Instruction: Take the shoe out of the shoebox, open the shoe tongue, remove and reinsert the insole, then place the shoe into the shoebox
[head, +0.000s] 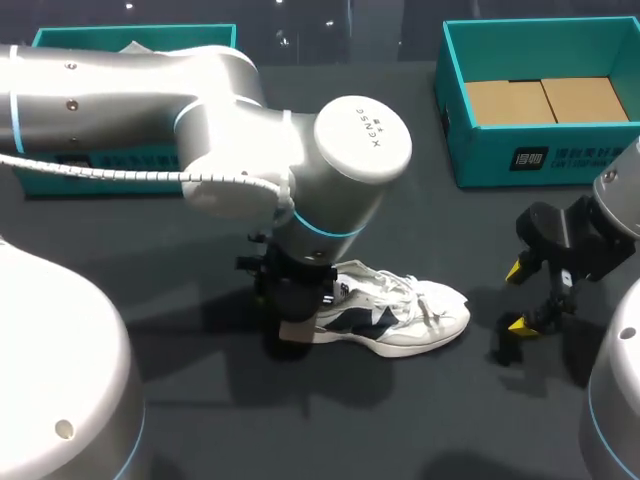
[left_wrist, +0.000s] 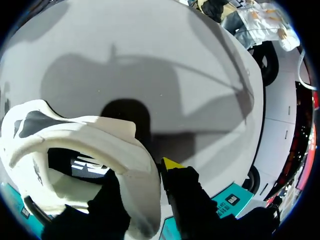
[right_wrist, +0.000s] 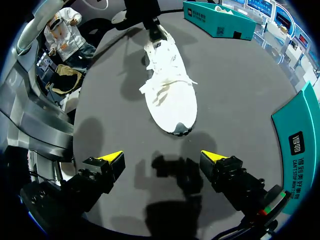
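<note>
Left tool (left_wrist: 142, 169) pinches shoe (head: 400, 315) heel, 1 finger inside, 1 outside. Shoe lies on worktop (head: 200, 400), out of box (head: 530, 160). Right tool (right_wrist: 162, 157) hangs wide open by toe. Next, I think: left lets go of heel and moves off, right stays still.

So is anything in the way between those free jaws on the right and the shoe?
Nothing visible. The right arm's jaws stand open, facing the toe of the shoe, with only bare table between them. The left arm's jaws grip the shoe's heel at the far end.
</note>
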